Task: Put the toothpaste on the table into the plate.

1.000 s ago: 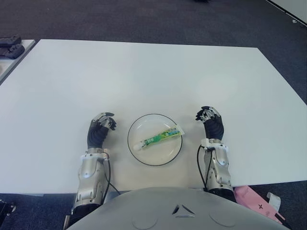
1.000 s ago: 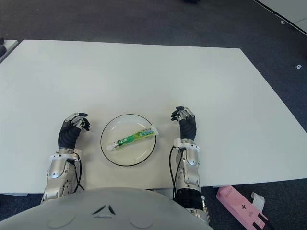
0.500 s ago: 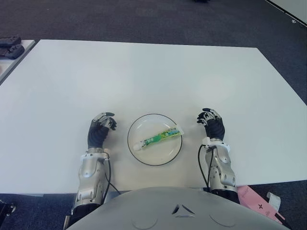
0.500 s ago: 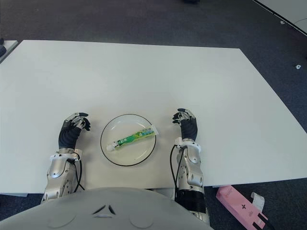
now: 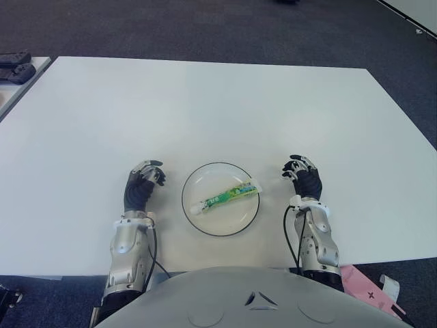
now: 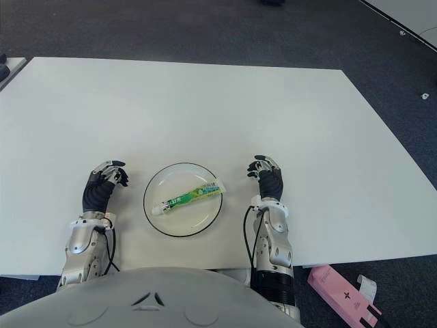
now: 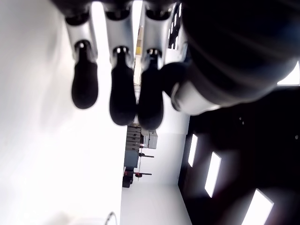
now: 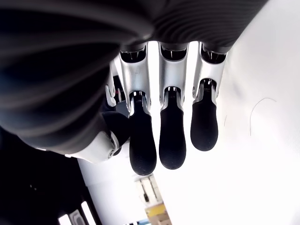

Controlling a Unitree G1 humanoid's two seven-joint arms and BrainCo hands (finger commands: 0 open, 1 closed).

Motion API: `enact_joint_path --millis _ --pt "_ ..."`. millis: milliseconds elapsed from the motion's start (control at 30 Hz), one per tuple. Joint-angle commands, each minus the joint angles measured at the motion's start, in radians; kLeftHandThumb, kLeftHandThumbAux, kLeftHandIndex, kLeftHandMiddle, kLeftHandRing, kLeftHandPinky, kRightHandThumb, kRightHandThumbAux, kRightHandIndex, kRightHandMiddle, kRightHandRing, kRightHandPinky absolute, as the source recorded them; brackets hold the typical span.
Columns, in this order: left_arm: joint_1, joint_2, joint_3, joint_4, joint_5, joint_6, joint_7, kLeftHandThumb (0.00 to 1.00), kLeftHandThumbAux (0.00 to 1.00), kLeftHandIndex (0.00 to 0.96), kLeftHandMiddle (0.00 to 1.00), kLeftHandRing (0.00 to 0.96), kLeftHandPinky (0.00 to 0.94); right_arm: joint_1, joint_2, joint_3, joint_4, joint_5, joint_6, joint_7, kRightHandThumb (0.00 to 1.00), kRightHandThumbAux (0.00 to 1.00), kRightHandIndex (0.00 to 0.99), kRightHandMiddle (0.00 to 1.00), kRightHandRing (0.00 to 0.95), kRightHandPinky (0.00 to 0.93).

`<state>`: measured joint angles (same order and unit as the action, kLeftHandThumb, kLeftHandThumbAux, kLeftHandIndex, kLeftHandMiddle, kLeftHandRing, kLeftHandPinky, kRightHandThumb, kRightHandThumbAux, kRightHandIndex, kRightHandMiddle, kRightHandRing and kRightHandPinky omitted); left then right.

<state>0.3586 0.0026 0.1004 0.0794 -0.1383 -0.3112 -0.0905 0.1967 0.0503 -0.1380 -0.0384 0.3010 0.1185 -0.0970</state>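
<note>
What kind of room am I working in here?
Probably an office or lab test area, not a home: a big bare white table, dark carpet around it, and only a plate holding a toothpaste tube in front of the robot.

Toothpaste [image 5: 225,198]: green tube, white cap, white crimped end. Plate [image 5: 198,179]: clear to white, thin dark rim, between both hands. Table [image 5: 205,109]: plain white. Left hand [image 5: 142,184], right hand [image 5: 304,180]: black fingers and backs, silver knuckles and forearms. Box [image 5: 365,285] beyond right forearm: pink, dark marks. Floor [image 5: 205,27]: dark grey-blue.
</note>
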Motion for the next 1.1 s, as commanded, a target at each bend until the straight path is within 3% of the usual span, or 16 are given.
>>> enact_joint_path --millis 33,800,1100 --pt "-0.009 0.004 -0.002 0.014 -0.007 0.006 -0.017 0.707 0.717 0.439 0.638 0.627 0.617 0.028 0.042 -0.012 0.028 0.018 0.053 -0.016 0.710 0.719 0.436 0.632 0.620 0.614" --pt "-0.006 0.003 0.002 0.008 -0.001 0.020 -0.015 0.708 0.717 0.439 0.636 0.630 0.622 0.031 0.054 -0.017 0.027 0.034 0.061 -0.035 0.709 0.719 0.436 0.639 0.631 0.635" --pt "-0.001 -0.003 0.001 -0.008 0.009 0.032 -0.007 0.710 0.715 0.440 0.634 0.627 0.621 0.039 0.049 -0.001 0.033 -0.002 0.005 -0.036 0.710 0.719 0.436 0.647 0.636 0.634"
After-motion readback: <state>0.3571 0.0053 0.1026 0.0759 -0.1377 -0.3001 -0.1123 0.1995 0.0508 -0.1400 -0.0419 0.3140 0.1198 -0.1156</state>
